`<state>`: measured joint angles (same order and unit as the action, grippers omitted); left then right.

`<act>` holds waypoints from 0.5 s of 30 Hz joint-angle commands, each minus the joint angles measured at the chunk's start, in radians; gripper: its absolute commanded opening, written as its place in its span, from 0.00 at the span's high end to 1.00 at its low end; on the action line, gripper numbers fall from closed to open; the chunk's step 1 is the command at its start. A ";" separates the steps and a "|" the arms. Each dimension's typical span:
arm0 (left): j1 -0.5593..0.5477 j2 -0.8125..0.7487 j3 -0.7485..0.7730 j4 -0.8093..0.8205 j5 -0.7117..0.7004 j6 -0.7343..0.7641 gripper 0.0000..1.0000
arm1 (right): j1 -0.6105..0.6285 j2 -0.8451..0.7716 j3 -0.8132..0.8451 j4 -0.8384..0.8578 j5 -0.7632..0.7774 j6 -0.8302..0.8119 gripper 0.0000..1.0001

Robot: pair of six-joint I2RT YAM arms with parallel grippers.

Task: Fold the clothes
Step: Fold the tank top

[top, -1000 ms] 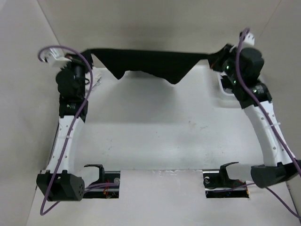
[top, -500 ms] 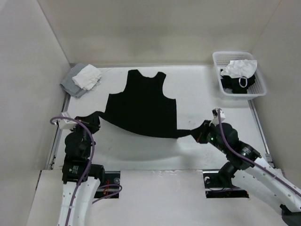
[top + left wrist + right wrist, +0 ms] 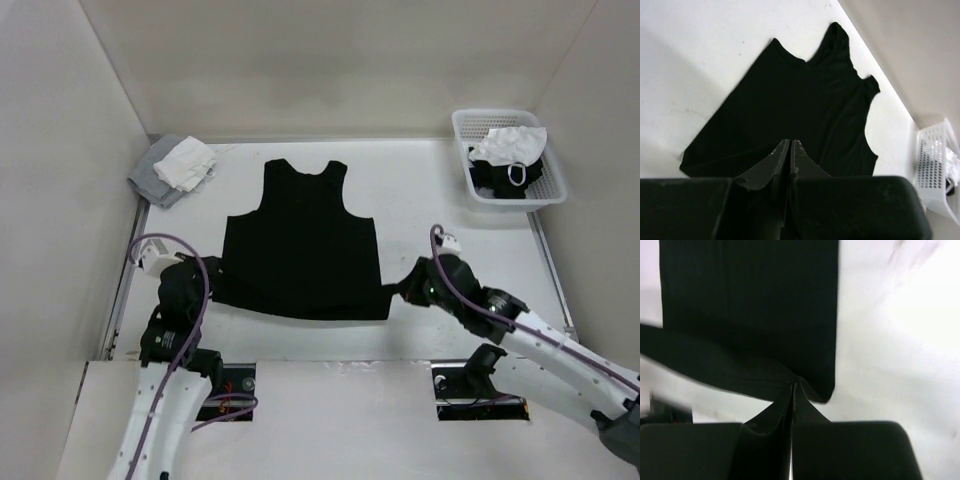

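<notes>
The clothes (image 3: 300,235) are one black garment spread partly on the white table, neck end toward the far wall and hem toward me. My left gripper (image 3: 214,274) is shut on the hem's left corner, well above the table. My right gripper (image 3: 399,288) is shut on the hem's right corner. In the left wrist view the fingertips (image 3: 790,142) press together over the clothes (image 3: 805,100). The right wrist view shows the tips (image 3: 794,385) pinching a raised fold of the clothes (image 3: 750,305) beside their right edge.
A grey-and-white cloth pile (image 3: 175,168) lies at the far left corner. A white basket (image 3: 556,186) holding white and black cloth stands at the far right, and its wall (image 3: 935,165) shows in the left wrist view. Walls close the table in on three sides.
Both arms have drawn back from the far wall toward me, dragging the clothes with them. The garment went from hanging stretched between the grippers to lying partly on the table.
</notes>
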<state>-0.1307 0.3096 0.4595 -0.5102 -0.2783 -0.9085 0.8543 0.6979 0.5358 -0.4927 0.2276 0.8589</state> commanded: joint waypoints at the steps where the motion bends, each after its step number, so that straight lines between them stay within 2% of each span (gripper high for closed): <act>1: 0.021 0.182 0.054 0.295 -0.044 -0.010 0.97 | -0.189 0.139 0.139 0.244 -0.071 -0.147 1.00; 4: 0.056 0.406 0.106 0.497 -0.068 -0.007 0.98 | -0.367 0.322 0.254 0.374 -0.184 -0.201 1.00; 6: 0.079 0.558 0.143 0.608 -0.093 -0.016 0.98 | -0.441 0.460 0.349 0.428 -0.243 -0.221 1.00; 11: 0.108 0.925 0.315 0.781 -0.114 -0.059 0.98 | -0.537 0.789 0.628 0.488 -0.307 -0.239 1.00; 15: 0.128 1.166 0.508 0.825 -0.099 -0.030 0.98 | -0.582 1.043 0.883 0.479 -0.343 -0.241 1.00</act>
<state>-0.0204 1.3819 0.8337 0.1528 -0.3611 -0.9463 0.2993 1.6394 1.2846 -0.0898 -0.0620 0.6479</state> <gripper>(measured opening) 0.029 0.005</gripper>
